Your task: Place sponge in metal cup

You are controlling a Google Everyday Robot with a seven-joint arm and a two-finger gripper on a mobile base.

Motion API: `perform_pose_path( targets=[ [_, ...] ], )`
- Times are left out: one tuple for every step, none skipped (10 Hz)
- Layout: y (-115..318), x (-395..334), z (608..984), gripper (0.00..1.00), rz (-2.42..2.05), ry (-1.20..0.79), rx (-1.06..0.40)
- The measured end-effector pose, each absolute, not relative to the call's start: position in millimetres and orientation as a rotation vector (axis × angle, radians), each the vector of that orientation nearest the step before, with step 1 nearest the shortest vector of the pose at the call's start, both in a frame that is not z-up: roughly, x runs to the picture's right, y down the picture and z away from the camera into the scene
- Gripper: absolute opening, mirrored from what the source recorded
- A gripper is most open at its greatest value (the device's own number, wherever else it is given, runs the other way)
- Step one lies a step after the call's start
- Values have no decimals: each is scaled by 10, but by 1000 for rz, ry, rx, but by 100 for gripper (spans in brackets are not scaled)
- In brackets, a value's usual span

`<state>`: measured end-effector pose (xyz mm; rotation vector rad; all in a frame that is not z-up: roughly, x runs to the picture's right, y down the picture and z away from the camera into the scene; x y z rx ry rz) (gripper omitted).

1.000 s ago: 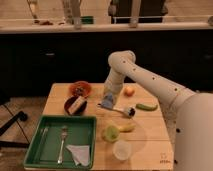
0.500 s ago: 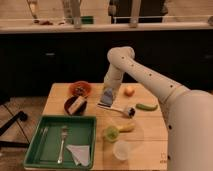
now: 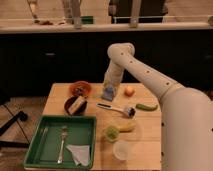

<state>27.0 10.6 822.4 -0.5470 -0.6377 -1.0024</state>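
A pale tan block that looks like the sponge lies in a dark round bowl at the left of the wooden table. My gripper points straight down over the table's back middle, to the right of the sponge and the bowl. A bluish-white shape shows at its tip, and I cannot tell whether that is a held thing. I cannot make out a metal cup anywhere; the gripper may hide it.
An orange bowl stands behind the dark bowl. A green tray at the front left holds a fork and a napkin. A dish brush, a small orange fruit, a green vegetable, a green fruit and a clear cup lie to the right.
The gripper has risen a little above the table at nearly the same spot. Nothing else on the table has moved.
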Motion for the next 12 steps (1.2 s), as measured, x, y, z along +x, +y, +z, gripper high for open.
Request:
perform_pose_path(
  targets=[
    [77, 260, 8252, 0, -1001, -632, -540],
    [33, 252, 8285, 0, -996, -626, -531],
    [8, 244, 8311, 0, -993, -623, -527],
    [-26, 230, 8344, 0, -988, -621, -521],
    [-89, 211, 8411, 0, -982, -620, -511],
    [-128, 184, 8455, 0, -979, -623, -504],
    [-170, 178, 8511, 0, -972, -625, -498],
    [-196, 184, 8555, 0, -963, -626, -494],
    [-219, 207, 8613, 0, -949, -629, -495],
    [-237, 230, 8657, 0, -938, -630, -494],
    [-252, 245, 8689, 0, -929, -630, -494],
    [-280, 250, 8730, 0, -919, -631, -492]
  ],
)
